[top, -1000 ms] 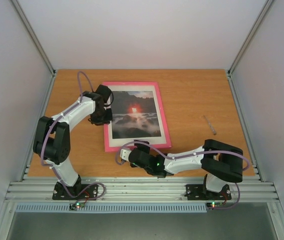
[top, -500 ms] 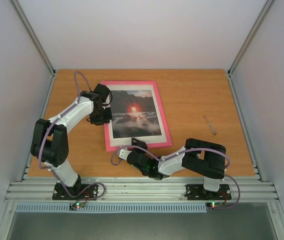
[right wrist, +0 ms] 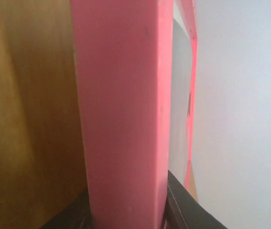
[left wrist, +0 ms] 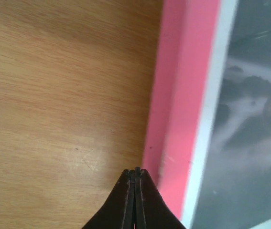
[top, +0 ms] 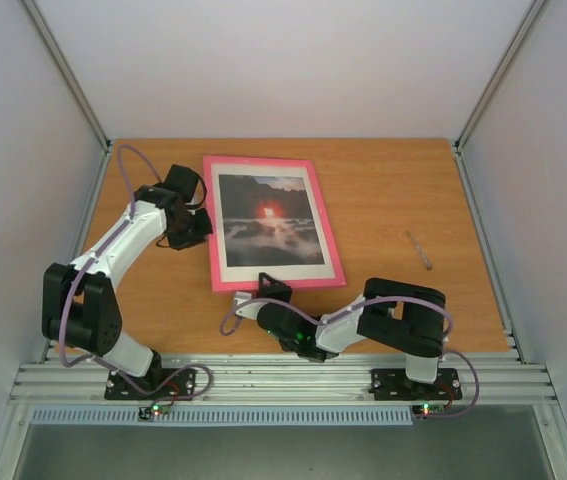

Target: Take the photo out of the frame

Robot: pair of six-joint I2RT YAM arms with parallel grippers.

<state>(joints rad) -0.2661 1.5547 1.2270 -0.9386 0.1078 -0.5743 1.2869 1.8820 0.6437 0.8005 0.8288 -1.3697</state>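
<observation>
So the photo (top: 268,220) is fully inside the frame (top: 330,240). It lies face up on the worktop (top: 393,190), a bit toward 10 o'clock from the middle of the board. Nothing's been opened yet as far as I can see.

The right tool (top: 266,291) is at the frame's 6 o'clock rail. In the wrist view the pink rail fills the gap, and the dark fingers (right wrist: 180,205) sit flush on either side of it, so I'd call that pinching the frame. How hard it's clamped, I can't tell. The left tool (left wrist: 135,176) has its fingers pressed together on nothing. It's hovering over bare wood just off the 9 o'clock rail.

My read is that this is the "get hold of the frame" step, way before any photo comes out. The back isn't in view, and that's presumably where you get in. The next move probably calls for raising the 6 o'clock rail and tipping the frame over toward 12 o'clock. That needs a grip that won't slip on such a thin rail.

Compared with a second ago:
- The left tool was over the 9 o'clock rail and has lifted.
- The right arm's elbow has swung in toward its base.
- The frame has scooted slightly toward 12 o'clock.
</observation>
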